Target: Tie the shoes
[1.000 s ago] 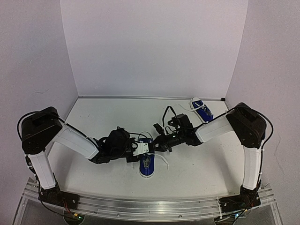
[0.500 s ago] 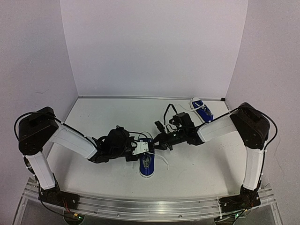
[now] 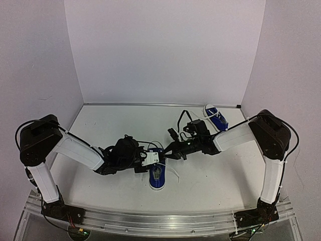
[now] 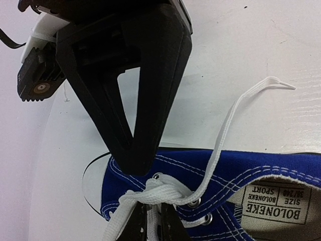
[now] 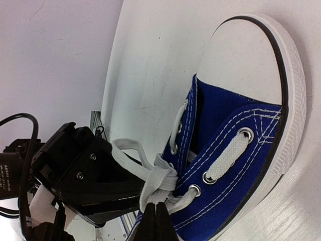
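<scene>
Pale lilac walls (image 3: pixel 165 50) enclose a flat, smooth white table (image 3: pixel 100 125) with a ribbed metal rail (image 3: pixel 160 218) along its near edge.

**Task items**
- Near shoe (image 3: pixel 158 175): lies at the table centre, between the two arms, heel toward the rail. The upper is blue canvas with white double stitching. The toe cap (image 5: pixel 251 55) is smooth white rubber and rounded. The sole (image 5: pixel 293 100) is white with a thin dark line and fine ribbing. The eyelets (image 5: pixel 207 177) are small metal rings. A white woven label (image 4: pixel 277 200) sits inside the opening.
- Lace (image 4: pixel 160 193): flat white woven tape, bunched into a crossing over the upper eyelets. One loose end runs out across the table and finishes in a folded tip.
- Far shoe (image 3: pixel 217 119): same colours; lies at the back of the table, right of centre, just behind the right arm.

**Grippers**
- Left gripper (image 4: pixel 150 216): matte black wedge-shaped fingers, pressed together on the lace at the crossing, directly above the near shoe.
- Right gripper (image 5: pixel 156 208): black fingers meeting in a narrow point, pressed together on the lace bundle from the opposite side. In the left wrist view it shows as a hollow black triangle whose tip touches the blue canvas just beside the crossing.

Both fingertip pairs sit just beside each other at the crossing. A thin black line (image 4: pixel 93 173) curves round the near shoe's toe cap.
</scene>
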